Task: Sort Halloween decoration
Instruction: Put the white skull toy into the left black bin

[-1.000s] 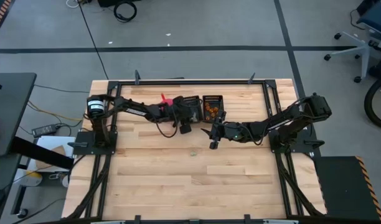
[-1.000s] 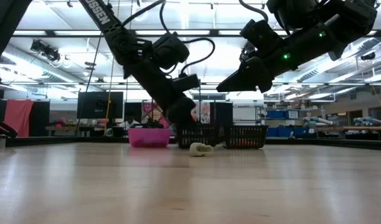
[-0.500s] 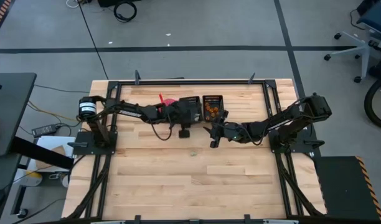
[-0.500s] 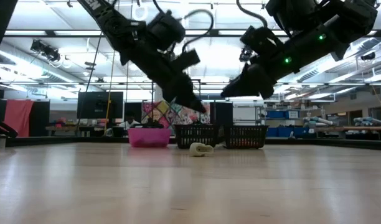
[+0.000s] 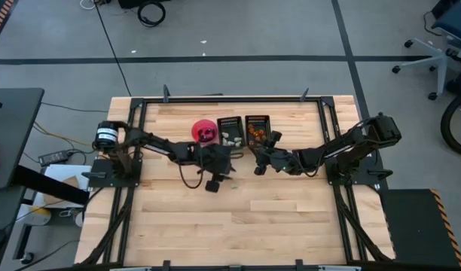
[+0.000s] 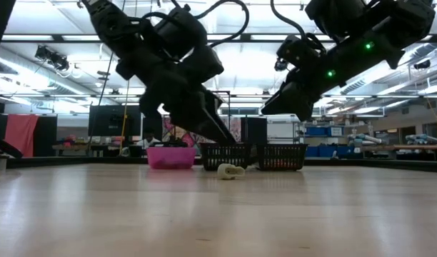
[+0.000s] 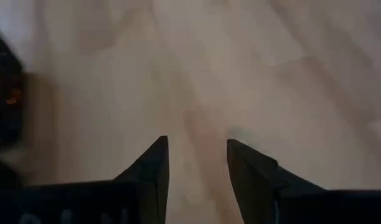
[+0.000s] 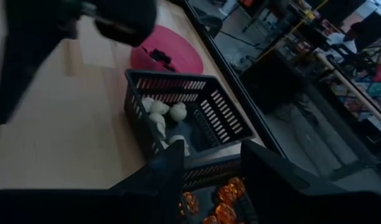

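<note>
- Step in hand: fetching the stray pale piece (image 5: 233, 184) lying alone on the bench (image 5: 291, 218), well in front of the baskets.
- Left pincer (image 5: 213, 185) low just beside it, fingers apart, nothing between them.
- Next: centring over the piece, closing, then carrying to the left basket (image 5: 230, 129), already holding pale pieces (image 8: 160, 114).
- Right pincer (image 5: 258, 162) hovering by the orange-filled basket (image 5: 257, 128), apart, seemingly empty.
- Pink bowl (image 5: 204, 130), with dark pieces, beside the baskets; right arm crowding the return path.
</note>
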You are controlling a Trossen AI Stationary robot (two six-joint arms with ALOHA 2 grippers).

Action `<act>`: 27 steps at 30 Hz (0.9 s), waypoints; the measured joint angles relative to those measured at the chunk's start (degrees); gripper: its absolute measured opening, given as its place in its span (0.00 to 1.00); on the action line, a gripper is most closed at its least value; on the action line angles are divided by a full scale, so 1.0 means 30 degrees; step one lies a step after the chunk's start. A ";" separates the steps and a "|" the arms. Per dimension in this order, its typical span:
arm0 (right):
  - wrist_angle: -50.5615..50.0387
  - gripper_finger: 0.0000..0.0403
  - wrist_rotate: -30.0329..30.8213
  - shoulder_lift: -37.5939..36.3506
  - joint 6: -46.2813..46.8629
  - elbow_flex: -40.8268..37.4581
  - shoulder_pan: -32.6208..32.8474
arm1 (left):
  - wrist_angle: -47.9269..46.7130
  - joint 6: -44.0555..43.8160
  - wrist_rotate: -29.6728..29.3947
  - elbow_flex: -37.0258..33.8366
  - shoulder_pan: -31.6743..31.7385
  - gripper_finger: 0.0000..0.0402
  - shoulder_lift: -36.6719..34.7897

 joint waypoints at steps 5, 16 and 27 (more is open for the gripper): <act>0.0301 0.40 -0.0210 0.0000 0.0266 0.0002 0.0000 | 0.1539 -0.1536 0.0855 -0.0016 -0.0490 0.41 0.0471; 0.0495 0.40 -0.1164 -0.0007 0.0297 0.0007 0.0015 | 0.3382 -0.2245 0.0338 -0.0063 -0.1433 0.52 0.3273; 0.0448 0.40 -0.1532 -0.0007 0.0304 0.0006 0.0032 | 0.3342 -0.2217 -0.0962 0.0015 -0.1826 0.35 0.3580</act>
